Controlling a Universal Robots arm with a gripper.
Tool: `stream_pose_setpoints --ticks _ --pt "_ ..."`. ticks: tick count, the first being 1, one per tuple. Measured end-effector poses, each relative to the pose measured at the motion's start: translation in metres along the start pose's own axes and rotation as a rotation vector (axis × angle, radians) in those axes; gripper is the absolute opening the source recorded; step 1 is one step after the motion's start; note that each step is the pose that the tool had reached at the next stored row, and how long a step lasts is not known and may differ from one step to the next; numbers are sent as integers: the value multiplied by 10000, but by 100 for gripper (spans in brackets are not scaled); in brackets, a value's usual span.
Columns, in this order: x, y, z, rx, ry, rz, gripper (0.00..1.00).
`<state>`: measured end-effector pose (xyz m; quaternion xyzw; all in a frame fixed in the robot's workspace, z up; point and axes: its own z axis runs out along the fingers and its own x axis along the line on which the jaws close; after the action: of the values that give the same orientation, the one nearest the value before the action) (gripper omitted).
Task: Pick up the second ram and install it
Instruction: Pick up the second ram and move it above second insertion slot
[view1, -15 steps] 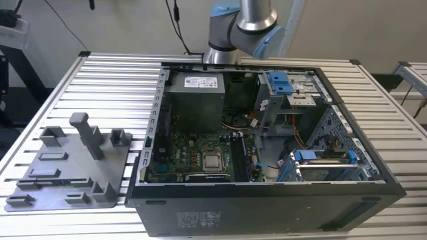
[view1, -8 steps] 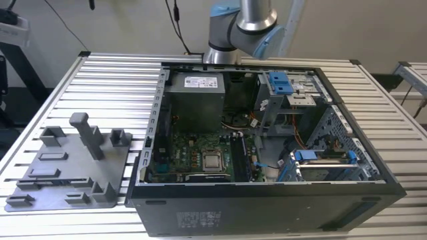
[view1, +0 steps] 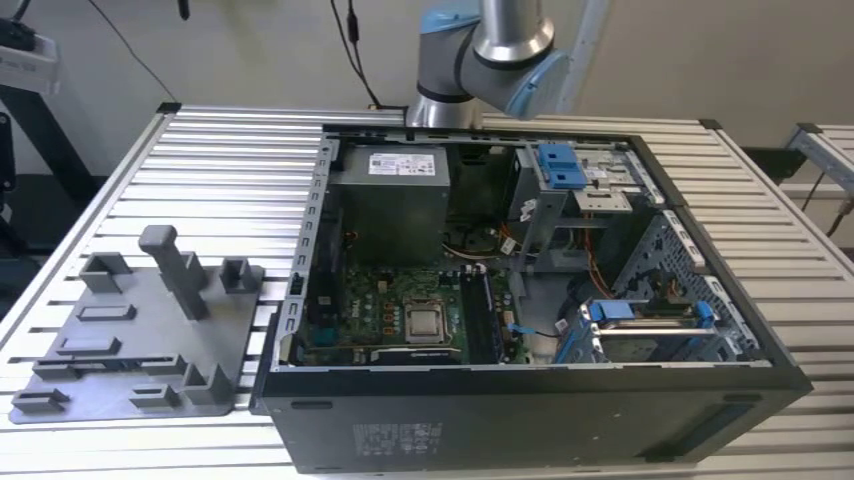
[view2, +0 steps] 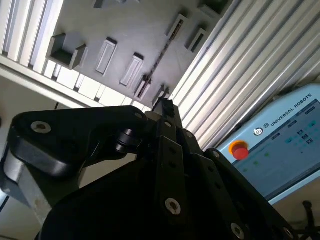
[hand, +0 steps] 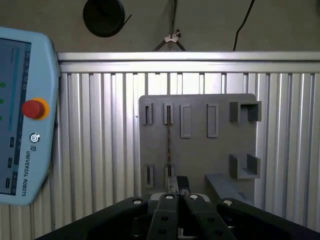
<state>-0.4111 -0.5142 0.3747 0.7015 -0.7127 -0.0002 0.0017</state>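
The second ram (hand: 169, 145) is a thin dark stick standing on edge in a slot of the grey fixture plate (hand: 200, 150), and it also runs across the plate as a narrow dark line (view2: 159, 55) in the second wrist view. My gripper (hand: 181, 184) hangs well above the plate, its tips over the ram's near end, shut with nothing in it. In the second wrist view the black fingers (view2: 165, 112) press together. The exterior view has the fixture plate (view1: 134, 340) at its left and my arm (view1: 487, 45) rising out of the top.
An open computer case (view1: 747, 340) lies on the slatted aluminium table (view1: 227, 160), with the motherboard (view1: 400, 310) and grey power-supply box (view1: 390, 200) inside. Grey upright posts (view1: 171, 265) stand on the plate. A teach pendant (hand: 22, 120) with a red button lies beside the plate.
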Motion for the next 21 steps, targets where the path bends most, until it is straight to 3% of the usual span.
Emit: stream_pose_setpoints --ticks 11,17,20,21 --pt "0 0 1 0 1 0 12" --pt "0 0 2 0 0 0 42" --pt "0 0 3 0 0 0 47" --pt "0 0 3 0 0 0 54"
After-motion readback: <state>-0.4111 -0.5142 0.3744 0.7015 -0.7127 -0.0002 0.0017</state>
